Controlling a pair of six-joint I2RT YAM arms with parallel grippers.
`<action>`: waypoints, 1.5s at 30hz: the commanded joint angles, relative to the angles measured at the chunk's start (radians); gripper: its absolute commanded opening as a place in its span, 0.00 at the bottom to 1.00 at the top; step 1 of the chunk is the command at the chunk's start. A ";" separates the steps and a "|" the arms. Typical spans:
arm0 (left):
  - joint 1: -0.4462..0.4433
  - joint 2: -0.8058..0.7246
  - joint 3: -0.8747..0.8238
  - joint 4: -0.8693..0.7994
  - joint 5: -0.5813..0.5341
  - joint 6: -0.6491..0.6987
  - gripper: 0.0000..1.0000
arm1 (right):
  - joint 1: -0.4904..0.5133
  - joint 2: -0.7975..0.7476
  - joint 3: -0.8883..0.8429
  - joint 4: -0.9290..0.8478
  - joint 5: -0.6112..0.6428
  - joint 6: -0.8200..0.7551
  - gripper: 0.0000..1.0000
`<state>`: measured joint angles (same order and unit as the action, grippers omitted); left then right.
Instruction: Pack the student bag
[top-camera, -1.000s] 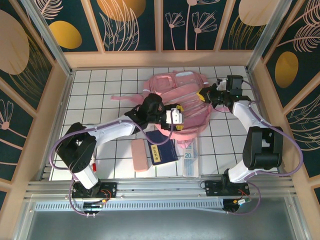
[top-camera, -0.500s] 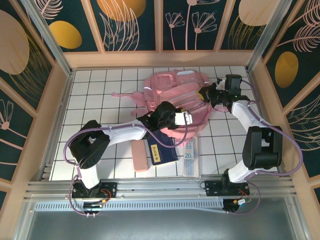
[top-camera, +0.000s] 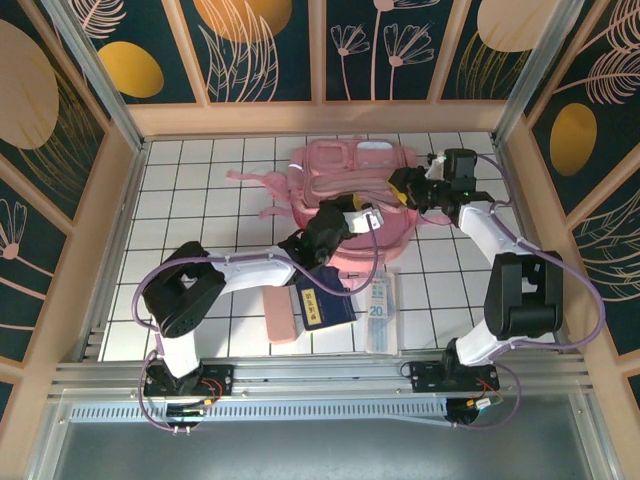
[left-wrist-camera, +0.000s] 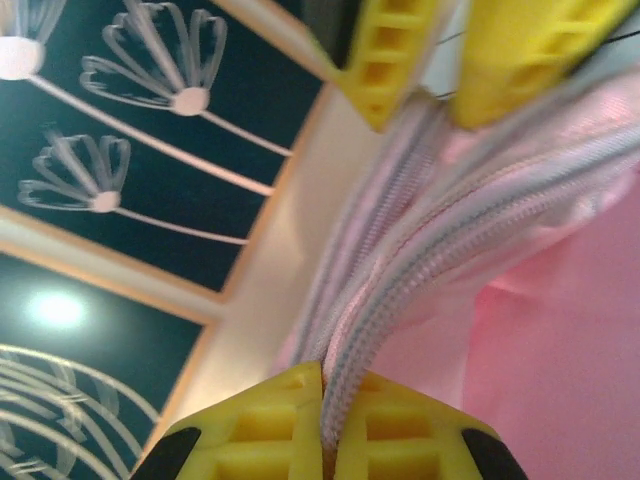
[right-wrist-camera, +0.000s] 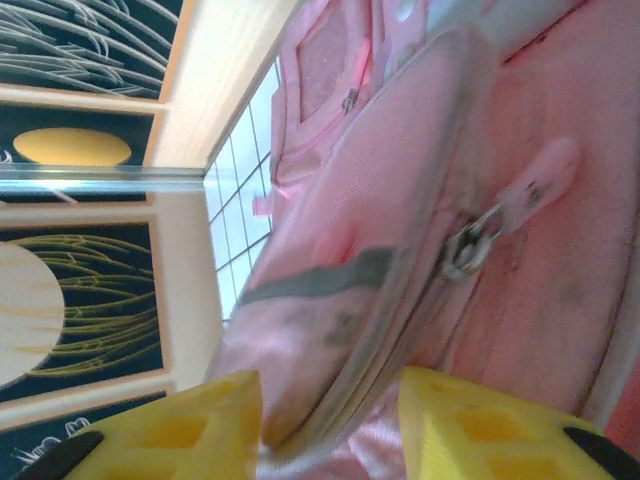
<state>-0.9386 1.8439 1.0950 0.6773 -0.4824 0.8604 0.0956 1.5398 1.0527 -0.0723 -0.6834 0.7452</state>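
- A pink pencil case (top-camera: 283, 312) is laid on the white tiled counter (top-camera: 190, 180), lower left of centre in the top view. It is just beside a dark blue book (top-camera: 325, 303) that bears a yellow label.
- The left hand (top-camera: 345, 213) is seen at mid-frame, over the middle of the student bag (top-camera: 345, 165). In the left wrist view it is clenched on the bag's zip edge, which is pinched between the yellow fingers (left-wrist-camera: 270, 420).
- The student bag is spread on the counter in the upper centre, toward the back wall.
- A pale strip (top-camera: 380, 310) marked "20" is laid right of the book, below the bag.
- The right hand (top-camera: 400, 187) is placed at the bag's right edge. In the right wrist view its fingers (right-wrist-camera: 480, 430) are parted and released, with the bag's zip rim lying in the gap.
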 joint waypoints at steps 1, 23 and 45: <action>0.012 0.026 0.097 0.192 -0.143 0.051 0.00 | 0.012 -0.130 -0.088 -0.003 0.055 -0.166 0.52; 0.156 -0.017 0.181 0.087 -0.081 -0.308 0.00 | 0.329 -0.446 -0.444 -0.323 0.379 -0.123 0.82; 0.235 -0.117 -0.018 -0.064 0.323 -0.566 0.34 | 0.710 -0.050 -0.320 -0.237 0.321 -0.160 0.59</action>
<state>-0.7074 1.8091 1.1339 0.6163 -0.2779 0.3592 0.8082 1.4731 0.7181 -0.3172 -0.3164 0.6064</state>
